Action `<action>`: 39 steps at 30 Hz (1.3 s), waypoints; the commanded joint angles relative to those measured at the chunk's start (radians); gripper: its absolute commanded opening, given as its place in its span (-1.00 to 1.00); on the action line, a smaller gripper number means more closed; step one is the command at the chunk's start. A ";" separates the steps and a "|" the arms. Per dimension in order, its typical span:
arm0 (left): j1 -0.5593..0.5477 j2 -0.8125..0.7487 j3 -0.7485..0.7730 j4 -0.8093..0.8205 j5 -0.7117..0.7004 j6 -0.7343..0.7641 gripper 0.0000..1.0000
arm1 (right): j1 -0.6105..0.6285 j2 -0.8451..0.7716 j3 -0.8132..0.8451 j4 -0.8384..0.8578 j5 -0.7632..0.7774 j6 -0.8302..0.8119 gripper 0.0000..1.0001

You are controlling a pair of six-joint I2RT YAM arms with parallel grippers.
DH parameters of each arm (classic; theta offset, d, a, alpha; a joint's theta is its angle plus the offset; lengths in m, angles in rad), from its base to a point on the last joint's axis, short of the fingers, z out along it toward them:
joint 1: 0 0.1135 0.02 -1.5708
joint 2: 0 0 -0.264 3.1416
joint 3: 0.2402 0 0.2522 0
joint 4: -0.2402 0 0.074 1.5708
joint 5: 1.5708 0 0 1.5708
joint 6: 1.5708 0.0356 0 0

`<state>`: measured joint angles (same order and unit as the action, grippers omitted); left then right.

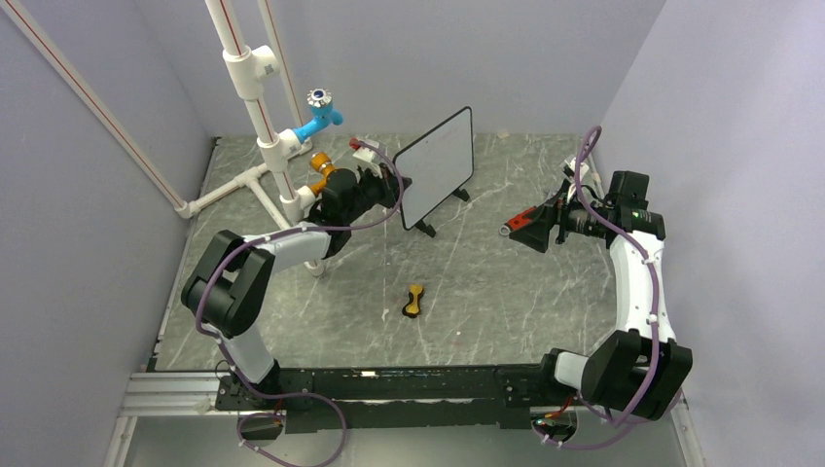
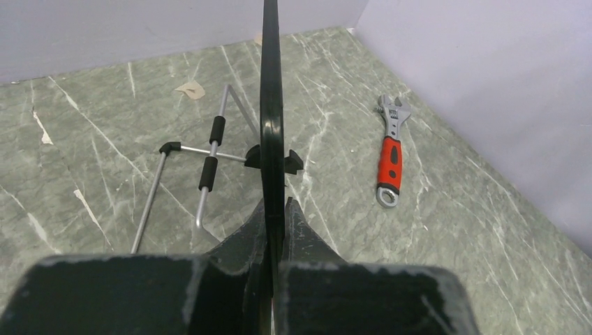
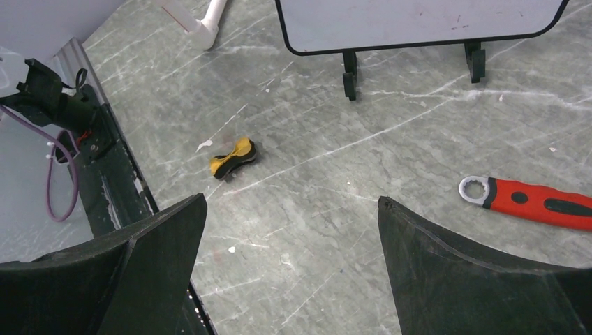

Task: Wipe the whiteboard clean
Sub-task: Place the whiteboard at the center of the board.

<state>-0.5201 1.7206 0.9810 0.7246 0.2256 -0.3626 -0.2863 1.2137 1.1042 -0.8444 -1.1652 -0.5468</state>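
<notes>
Left pincer [image 2: 274, 209] clamped on whiteboard [image 2: 271, 91] edge, board upright

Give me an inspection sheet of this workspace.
Surface: grey marbled table, one small scrap.
Job's things: whiteboard upright on its feet, faint red specks only; yellow-black eraser lying loose on table.
Clutter: red-handled wrench on table near right claw.
Claws: left claw shut on whiteboard's edge; right claw open, empty.
Cables: purple cable looped along both arms.
Surroundings: white pipe frame with blue tap; plain walls.
</notes>
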 commanded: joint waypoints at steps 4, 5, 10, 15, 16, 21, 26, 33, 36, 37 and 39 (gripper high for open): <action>0.008 0.016 0.004 0.156 0.008 0.003 -1.00 | 0.005 -0.002 0.004 0.004 -0.027 -0.031 0.88; 0.008 0.017 -0.007 0.159 0.008 0.007 -1.00 | 0.006 -0.001 0.005 0.005 -0.027 -0.031 0.88; 0.011 0.031 -0.066 0.171 0.002 0.034 -1.00 | 0.010 -0.002 0.005 0.005 -0.026 -0.032 0.88; 0.012 0.040 -0.124 0.200 -0.005 0.023 -0.95 | 0.012 0.001 0.005 0.005 -0.025 -0.032 0.88; 0.012 0.040 -0.132 0.206 -0.005 0.016 -0.92 | 0.012 0.000 0.004 0.005 -0.026 -0.033 0.88; 0.011 0.038 -0.166 0.215 -0.007 -0.007 -0.75 | 0.016 0.000 0.003 0.005 -0.024 -0.032 0.89; 0.011 0.036 -0.209 0.241 -0.029 -0.012 -0.38 | 0.015 0.008 0.006 -0.003 -0.027 -0.038 0.89; 0.012 -0.010 -0.226 0.225 -0.040 0.009 0.20 | 0.015 0.013 0.006 -0.006 -0.025 -0.041 0.89; 0.011 -0.039 -0.225 0.185 -0.056 0.028 0.35 | 0.016 0.011 0.006 -0.005 -0.023 -0.040 0.89; 0.012 -0.047 -0.229 0.171 -0.064 0.034 0.42 | 0.016 0.012 0.006 -0.004 -0.023 -0.041 0.89; 0.011 -0.063 -0.241 0.154 -0.073 0.040 0.57 | 0.017 0.012 0.006 -0.005 -0.021 -0.041 0.89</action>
<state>-0.5091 1.7298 0.7593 0.8837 0.1833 -0.3527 -0.2729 1.2259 1.1038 -0.8490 -1.1648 -0.5583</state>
